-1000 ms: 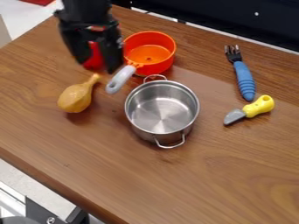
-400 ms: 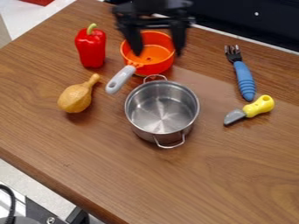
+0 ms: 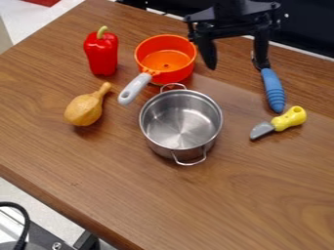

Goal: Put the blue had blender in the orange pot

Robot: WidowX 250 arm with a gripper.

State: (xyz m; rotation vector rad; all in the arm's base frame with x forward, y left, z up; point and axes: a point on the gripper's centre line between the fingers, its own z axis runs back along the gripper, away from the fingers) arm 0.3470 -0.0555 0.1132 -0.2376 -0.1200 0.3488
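The black gripper hangs at the upper right of centre, open, its two fingers spread with nothing between them. Just right of it lies a fork with a blue handle, its black head partly hidden behind the right finger. The orange pot, with a grey handle pointing lower left, stands left of the gripper and is empty. No blender can be made out; the fork handle is the blue item in view.
A steel pot stands in the middle. A red pepper and a tan gourd-shaped item are at the left. A yellow-handled toy knife lies at the right, below the fork.
The gripper has moved right, from over the red pepper, past the orange pot, to beside the fork's head. The pepper has come back into full sight. The objects stay in place.
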